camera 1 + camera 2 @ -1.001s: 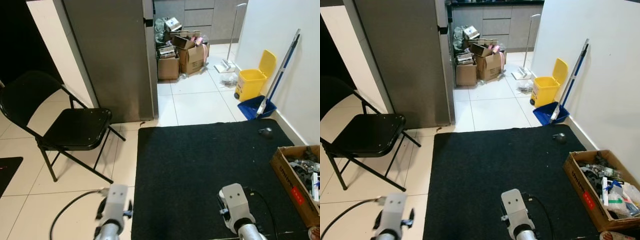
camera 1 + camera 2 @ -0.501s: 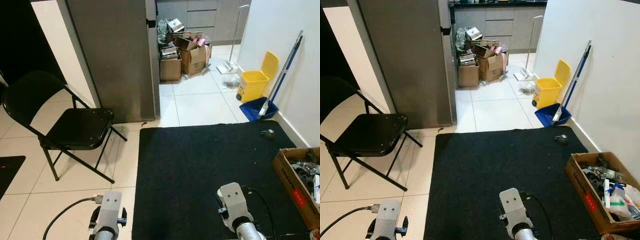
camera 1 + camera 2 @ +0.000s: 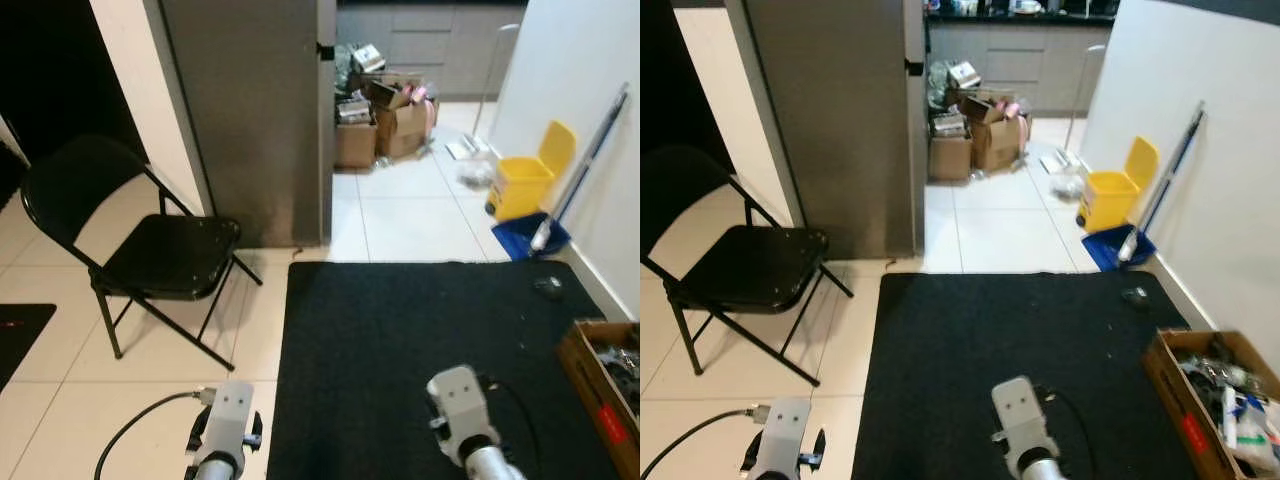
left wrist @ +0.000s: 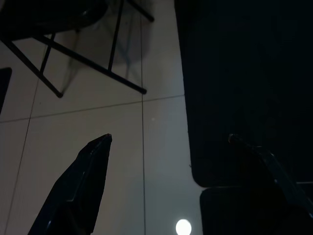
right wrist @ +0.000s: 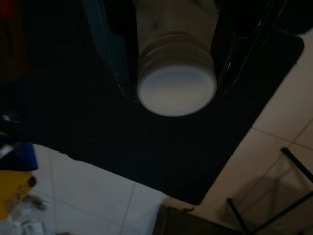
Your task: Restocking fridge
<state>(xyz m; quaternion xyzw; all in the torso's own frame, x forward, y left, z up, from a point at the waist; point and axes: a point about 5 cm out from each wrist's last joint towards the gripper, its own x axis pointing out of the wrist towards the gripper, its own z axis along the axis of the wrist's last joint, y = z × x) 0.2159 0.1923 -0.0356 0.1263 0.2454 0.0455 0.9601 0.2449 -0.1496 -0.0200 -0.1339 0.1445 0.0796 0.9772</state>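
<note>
1. Right wrist view: right tool (image 5: 176, 78) pinches a white-capped bottle (image 5: 176, 90) above the black rug (image 3: 1010, 350).
2. Left tool (image 4: 171, 191) hangs spread, carrying nothing.
3. Fridge (image 3: 250, 110) stands closed ahead; nothing is stocked yet, I judge.

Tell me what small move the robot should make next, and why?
Probably step forward over the black floor mat toward the tall grey fridge. The right gripper is shut on a white-capped bottle, so something is ready to stock, but the fridge stands beyond the mat, door shut. The left gripper is open and could take the door.
</note>
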